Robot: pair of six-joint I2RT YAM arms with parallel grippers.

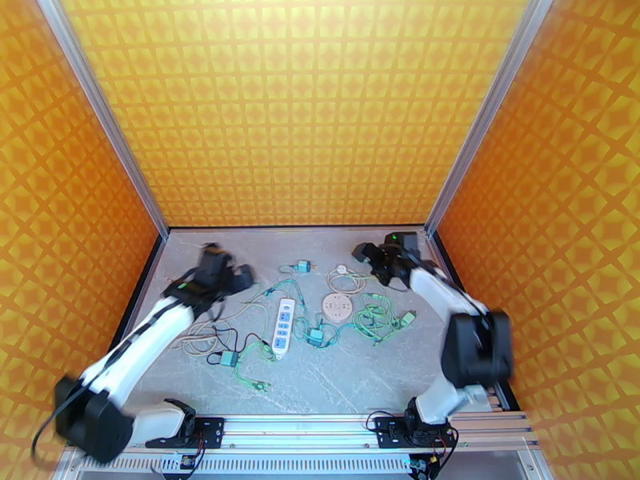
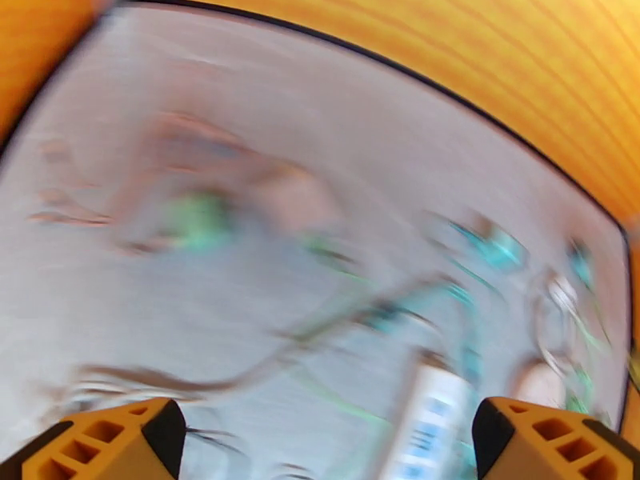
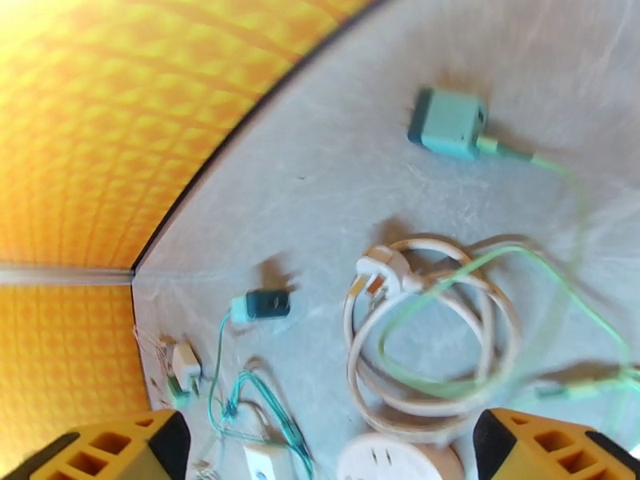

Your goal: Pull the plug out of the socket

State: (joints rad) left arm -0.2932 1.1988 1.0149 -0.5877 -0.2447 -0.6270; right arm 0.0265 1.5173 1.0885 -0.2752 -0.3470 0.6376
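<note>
Left fingers, right fingers wide apart (white plug loose on table)

The right gripper, fingertips spread wide, hangs over a round white socket just beside a coiled white cable whose plug lies free on the table.

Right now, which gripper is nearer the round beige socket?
Right. The right gripper hangs just behind the round beige socket; the left gripper is farther off, beyond the white power strip to its left.
</note>
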